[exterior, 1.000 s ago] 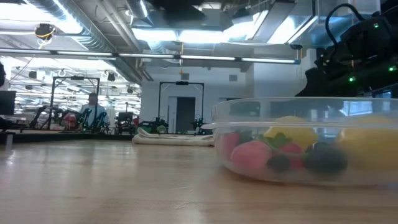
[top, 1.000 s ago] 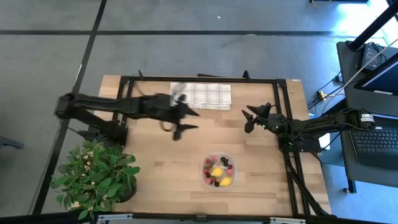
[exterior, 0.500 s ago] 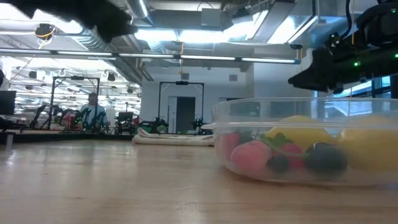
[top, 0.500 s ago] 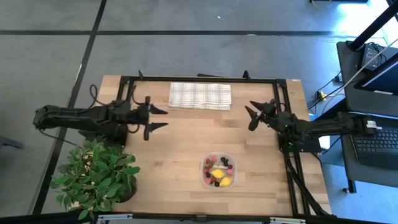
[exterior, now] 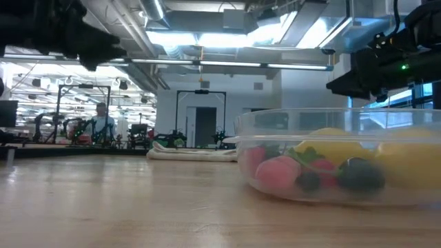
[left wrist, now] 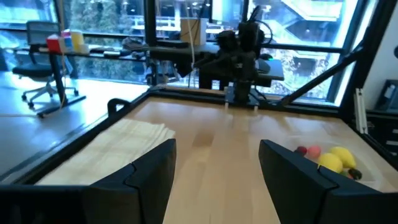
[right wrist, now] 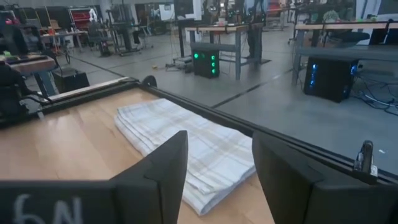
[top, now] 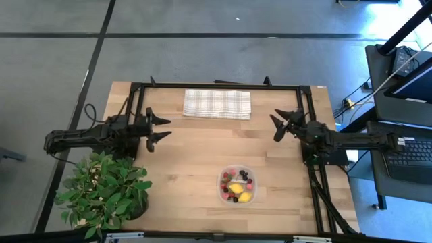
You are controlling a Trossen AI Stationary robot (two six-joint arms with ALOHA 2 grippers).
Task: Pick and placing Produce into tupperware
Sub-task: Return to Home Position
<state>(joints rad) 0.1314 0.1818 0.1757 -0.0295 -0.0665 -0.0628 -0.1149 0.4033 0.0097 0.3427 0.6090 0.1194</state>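
Note:
The clear tupperware stands on the wooden table near its front, right of the middle; it fills the right of the low view. Inside it lie red and dark berries and yellow lemon-like fruits, which also show in the left wrist view. My left gripper is open and empty above the table's left side, well away from the tupperware. My right gripper is open and empty above the table's right side, beyond the tupperware toward the far edge.
A folded checked cloth lies at the far edge, middle. A leafy potted plant stands at the near left corner, close to my left arm. A black frame runs along the table's far and side edges.
My left gripper has drawn back from beside the checked cloth toward the table's left edge, staying open and empty. My right gripper has shifted a little toward the right edge. The tupperware and its produce have not moved.

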